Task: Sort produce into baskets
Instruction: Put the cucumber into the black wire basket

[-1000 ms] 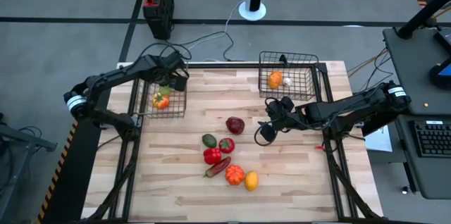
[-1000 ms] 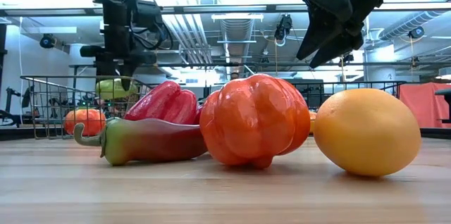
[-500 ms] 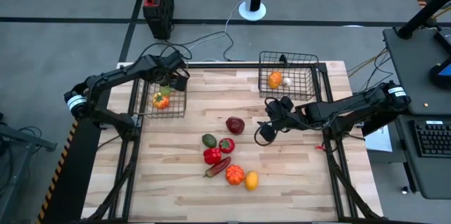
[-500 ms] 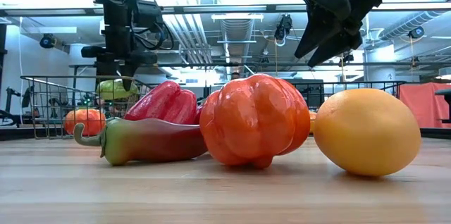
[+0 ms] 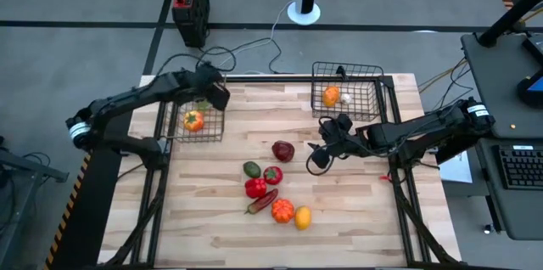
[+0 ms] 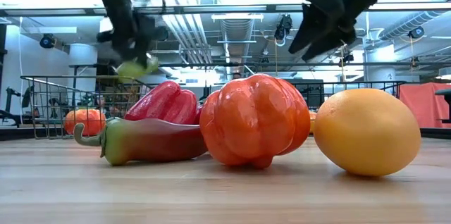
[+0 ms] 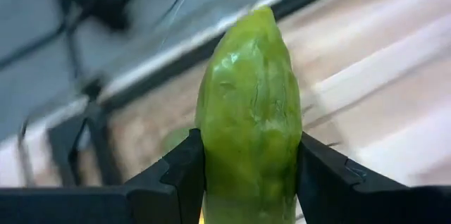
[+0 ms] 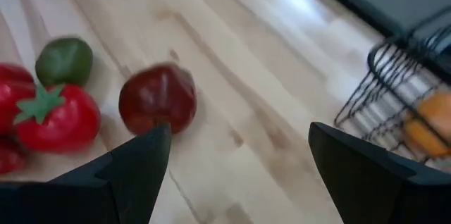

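Left claw [image 7: 248,182] clamped on green vegetable [image 7: 248,111] above left basket [image 5: 174,127] with orange pepper [image 5: 194,120].

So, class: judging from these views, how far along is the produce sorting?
Done: an orange piece lies in each black wire basket, left and right. In hand: the left gripper clamps a green pepper above the left basket. Left: seven pieces on the wooden table; the right gripper hangs open.

Both arms are showing dark, matte, jointed links with black cables looping along them. The left gripper [image 7: 248,182] and right gripper [image 8: 236,175] are showing flat black fingers.
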{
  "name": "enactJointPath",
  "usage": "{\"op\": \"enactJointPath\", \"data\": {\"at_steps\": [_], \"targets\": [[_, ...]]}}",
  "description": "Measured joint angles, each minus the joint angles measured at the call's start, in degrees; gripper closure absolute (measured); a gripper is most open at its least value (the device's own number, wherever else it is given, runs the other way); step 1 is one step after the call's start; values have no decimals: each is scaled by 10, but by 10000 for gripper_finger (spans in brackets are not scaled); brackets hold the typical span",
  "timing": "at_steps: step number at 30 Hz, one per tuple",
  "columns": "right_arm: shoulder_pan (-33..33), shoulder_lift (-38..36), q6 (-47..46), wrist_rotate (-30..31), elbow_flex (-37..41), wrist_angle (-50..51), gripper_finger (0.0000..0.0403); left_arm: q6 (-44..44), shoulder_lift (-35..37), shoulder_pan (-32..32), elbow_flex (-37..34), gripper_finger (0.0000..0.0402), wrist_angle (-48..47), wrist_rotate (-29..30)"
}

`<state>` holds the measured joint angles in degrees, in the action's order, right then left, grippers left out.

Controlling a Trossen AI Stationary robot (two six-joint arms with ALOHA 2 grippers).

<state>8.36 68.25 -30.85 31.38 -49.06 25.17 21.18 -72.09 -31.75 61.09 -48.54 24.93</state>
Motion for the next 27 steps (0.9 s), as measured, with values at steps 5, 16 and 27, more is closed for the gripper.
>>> {"op": "enactJointPath", "data": {"at_steps": [5, 16, 27], "targets": [[3, 0, 104, 5, 25, -151, 76, -102, 98, 93, -18, 245, 194, -155], [23, 38, 297, -73, 108, -605, 76, -188, 137, 285, -234, 245, 740, -247], [23, 149, 363, -37, 2, -622, 76, -160, 15, 307, -267, 245, 926, -225]]}}
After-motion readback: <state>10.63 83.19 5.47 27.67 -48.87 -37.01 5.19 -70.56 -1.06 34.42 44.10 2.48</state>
